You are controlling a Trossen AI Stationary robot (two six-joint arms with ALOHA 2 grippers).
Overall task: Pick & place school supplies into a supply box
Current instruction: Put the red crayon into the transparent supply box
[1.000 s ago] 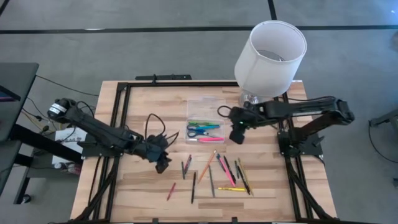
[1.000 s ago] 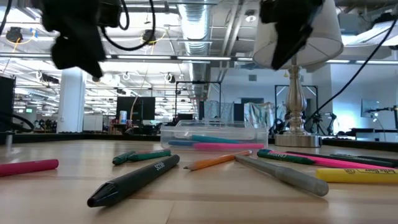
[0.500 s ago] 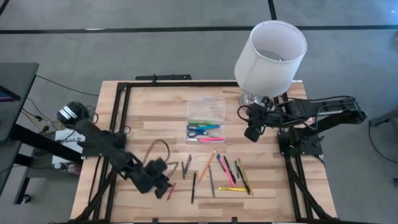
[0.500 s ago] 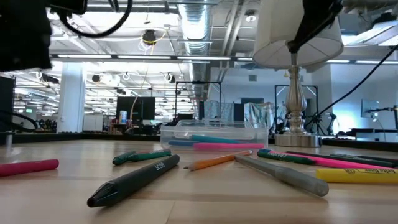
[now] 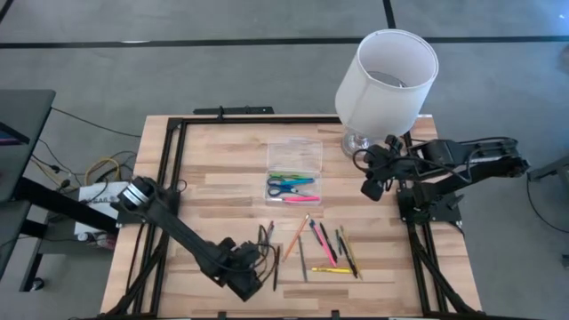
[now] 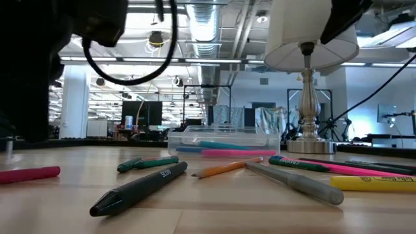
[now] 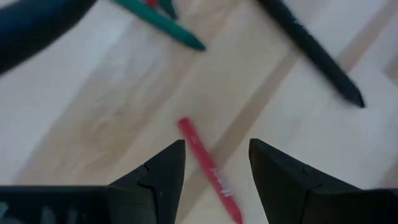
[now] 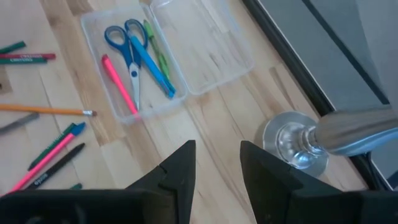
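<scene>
At the near left of the table, I have the left gripper (image 7: 214,165) low over a red pen (image 7: 208,169), fingers spread and straddling it, nothing held. This is the pick step. Next I need to drop straight down, close on the thin barrel, then carry it to the clear supply box (image 5: 294,171), which already holds blue-handled scissors (image 8: 128,48), a pink marker and others. The right gripper (image 8: 214,163) waits released beside the lamp base (image 8: 292,144).

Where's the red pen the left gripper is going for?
In the left wrist view the red pen lies on the table between the open left gripper's fingers, near the front-left of the loose pens.
</scene>
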